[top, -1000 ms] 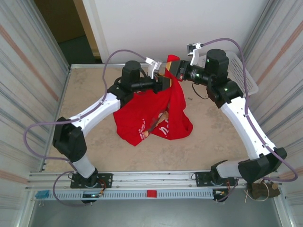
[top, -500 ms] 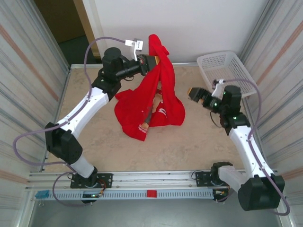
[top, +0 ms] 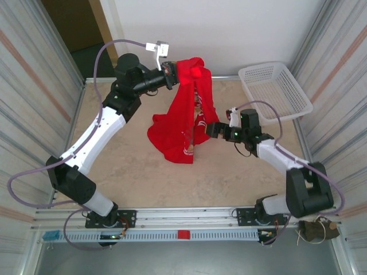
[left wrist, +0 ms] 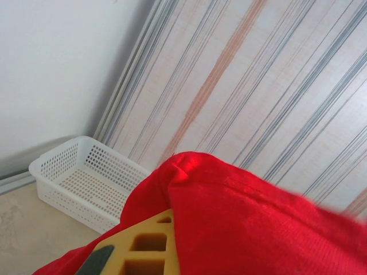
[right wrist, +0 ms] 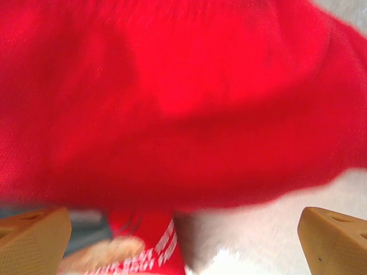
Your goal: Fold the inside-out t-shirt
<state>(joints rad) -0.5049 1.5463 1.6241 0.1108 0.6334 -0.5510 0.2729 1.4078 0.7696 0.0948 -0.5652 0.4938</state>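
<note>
Shirt (top: 178, 134) hangs from left gripper (top: 170, 76), which pinches 1 bunched edge, hem on table (top: 132, 163). Right gripper (top: 213, 129) spread wide beside lower folds; risk: it grabs 2 layers, or cloth slips from left pinch.

The red t-shirt (top: 183, 123) hangs down to the table (top: 126, 163), blocking the middle. Left of it and on its near side the table lies bare. Right of it stand the right arm (top: 272, 153) and a white mesh basket (top: 278, 91).
</note>
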